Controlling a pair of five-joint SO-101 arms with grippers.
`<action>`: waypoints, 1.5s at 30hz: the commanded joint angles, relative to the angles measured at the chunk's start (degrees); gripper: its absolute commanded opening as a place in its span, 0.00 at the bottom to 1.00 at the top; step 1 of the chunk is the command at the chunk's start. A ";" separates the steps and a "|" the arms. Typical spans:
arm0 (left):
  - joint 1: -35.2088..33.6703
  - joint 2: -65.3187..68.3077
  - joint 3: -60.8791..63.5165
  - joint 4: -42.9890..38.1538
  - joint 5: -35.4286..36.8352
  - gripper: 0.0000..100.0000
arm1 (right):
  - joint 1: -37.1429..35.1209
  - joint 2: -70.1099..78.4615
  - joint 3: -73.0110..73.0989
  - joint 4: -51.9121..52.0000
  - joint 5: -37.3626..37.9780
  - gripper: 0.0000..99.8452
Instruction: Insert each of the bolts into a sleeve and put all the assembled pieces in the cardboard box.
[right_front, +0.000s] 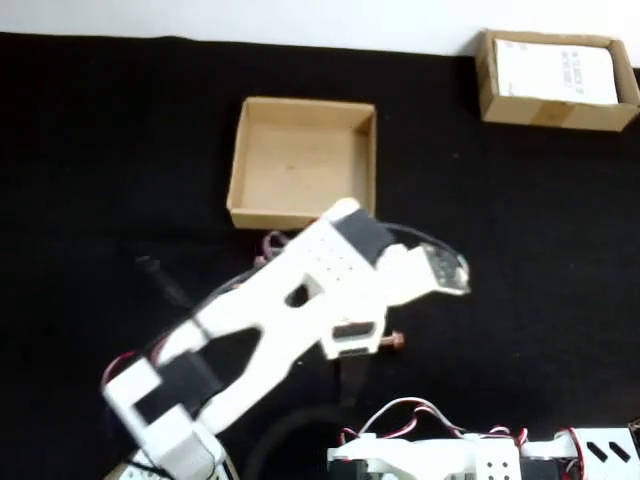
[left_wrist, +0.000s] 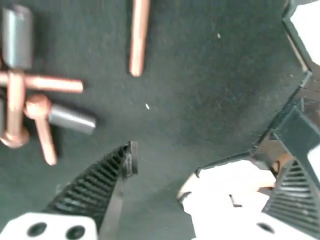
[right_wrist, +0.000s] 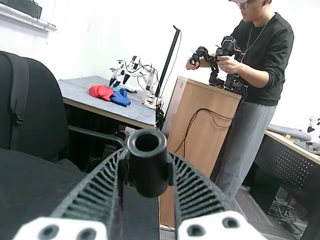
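Since your right claw (right_wrist: 148, 172) is clamped on the black cylindrical sleeve (right_wrist: 148, 145), bore facing back toward its wrist, the bolt likely has to come from the left. Your left claw (left_wrist: 210, 150) hangs over the black mat (left_wrist: 210, 75), jaws apart. One copper bolt (left_wrist: 138, 35) lies near, beyond the ribbed fingertip (left_wrist: 125, 160), its shaft end pointing back at the claw. The brown cardboard box (right_front: 300, 160) sits farther out.

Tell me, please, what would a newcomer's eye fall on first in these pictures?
Probably the black sleeve clamped in the right hand, its open bore facing the wrist camera. Next, the copper bolts and grey sleeves scattered on the black mat before the open left hand. From above, a white arm extends over the mat, its end near the empty cardboard box.
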 joint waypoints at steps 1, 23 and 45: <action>-0.22 7.60 -9.80 0.18 -3.34 0.42 | 0.57 0.13 8.13 -1.54 0.44 0.01; -3.65 44.09 -44.00 0.35 -4.75 0.30 | -4.09 0.13 8.13 -1.54 3.78 0.01; -3.30 48.66 -45.67 0.44 -4.75 0.38 | -4.70 0.13 7.52 -1.54 7.30 0.01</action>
